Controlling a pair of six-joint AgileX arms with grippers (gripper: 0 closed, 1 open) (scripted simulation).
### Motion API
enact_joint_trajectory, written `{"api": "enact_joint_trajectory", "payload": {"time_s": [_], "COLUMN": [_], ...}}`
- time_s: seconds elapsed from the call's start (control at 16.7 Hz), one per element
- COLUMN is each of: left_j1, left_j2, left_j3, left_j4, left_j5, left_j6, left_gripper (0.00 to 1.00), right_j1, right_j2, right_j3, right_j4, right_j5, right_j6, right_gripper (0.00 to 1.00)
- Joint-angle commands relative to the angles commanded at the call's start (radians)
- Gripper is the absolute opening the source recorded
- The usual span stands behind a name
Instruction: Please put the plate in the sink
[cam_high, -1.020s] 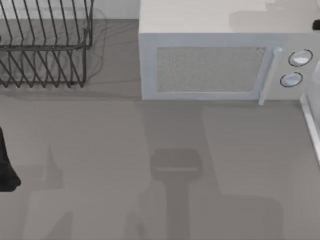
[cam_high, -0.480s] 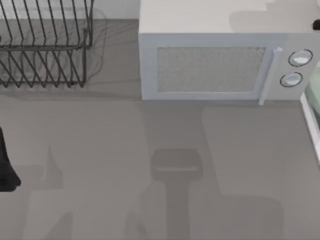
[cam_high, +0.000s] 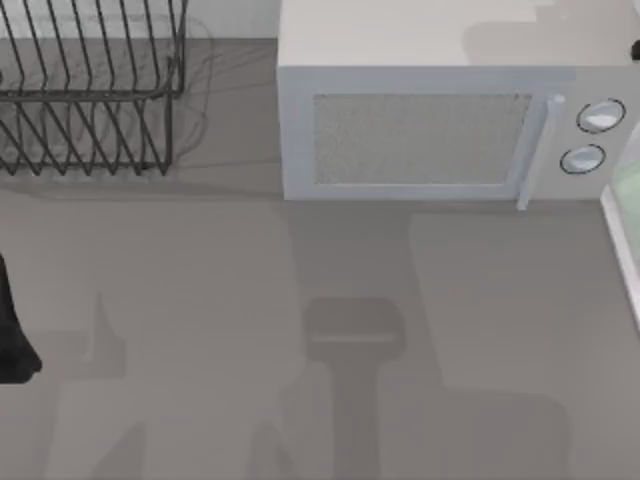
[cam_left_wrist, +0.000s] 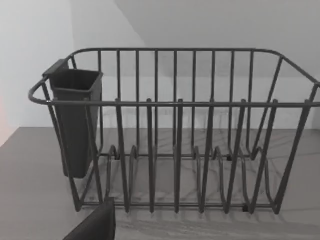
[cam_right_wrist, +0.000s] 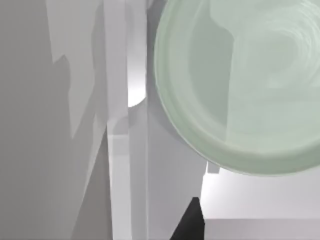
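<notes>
We are seeing the plate (cam_right_wrist: 235, 90) lying inside the sink (cam_right_wrist: 122, 165), just right of the microwave (cam_high: 420, 135). We cannot tell whether our right gripper is clenched or released. Our left arm (cam_high: 12, 320) is idling below the dish rack (cam_left_wrist: 175, 135).

Plate (cam_right_wrist: 240, 85): 1. Sink (cam_high: 622, 240): 1. Microwave (cam_high: 430, 120): 1, with 2 knobs (cam_high: 600, 116); wire rack (cam_left_wrist: 175, 135): 1, with 1 cup (cam_left_wrist: 75, 120).

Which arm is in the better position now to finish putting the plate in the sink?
Likely the right: its wrist view looks straight down on the plate in the sink. The left arm stays at the table's far left, facing the dish rack.
</notes>
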Motion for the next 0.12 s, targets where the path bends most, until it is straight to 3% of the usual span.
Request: {"api": "enact_joint_trajectory", "payload": {"time_s": [0.12], "left_j1": [0.0], "left_j2": [0.0], "left_j3": [0.0], "left_j4": [0.0], "left_j5": [0.0], "left_j6": [0.0], "left_gripper": [1.0], "right_j1": [0.0], "right_j2": [0.0], "right_j3": [0.0], "right_j4": [0.0], "right_j5": [0.0], "right_j6": [0.0], "right_gripper": [1.0]}}
